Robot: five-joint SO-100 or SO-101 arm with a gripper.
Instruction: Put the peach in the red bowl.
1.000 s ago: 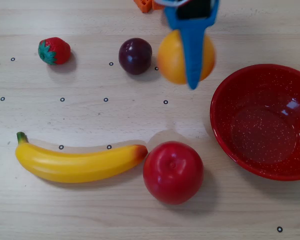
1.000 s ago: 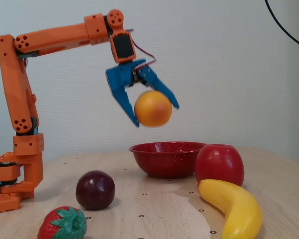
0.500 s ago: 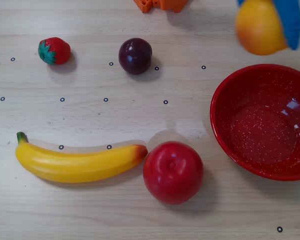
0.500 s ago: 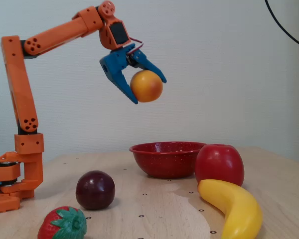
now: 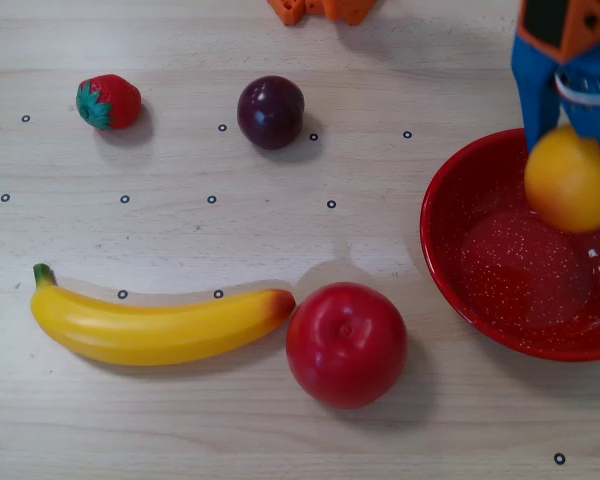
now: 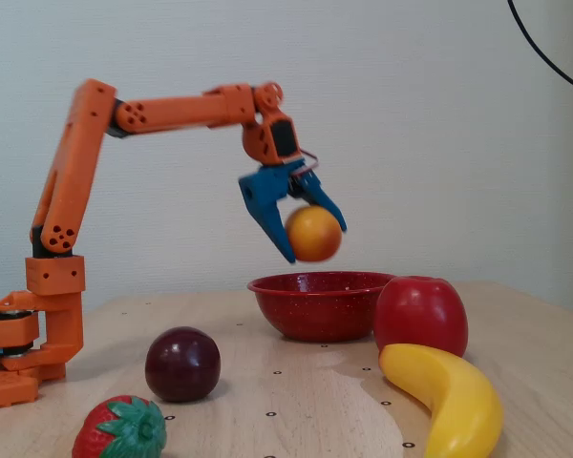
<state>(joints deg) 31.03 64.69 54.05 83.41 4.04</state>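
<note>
The peach (image 6: 314, 234) is a round yellow-orange fruit held between the blue fingers of my gripper (image 6: 316, 244). It hangs in the air just above the red bowl (image 6: 317, 303). In the overhead view the peach (image 5: 569, 181) sits over the upper right part of the speckled red bowl (image 5: 460, 270), and my gripper (image 5: 576, 172) comes in from the top right. The fingers touch the peach on both sides near their tips. The bowl holds nothing.
A red apple (image 5: 346, 343) lies just left of the bowl, touching the tip of a banana (image 5: 155, 325). A dark plum (image 5: 271, 111) and a strawberry (image 5: 108, 102) lie farther back on the left. The orange arm base (image 6: 24, 343) stands at the left in the fixed view.
</note>
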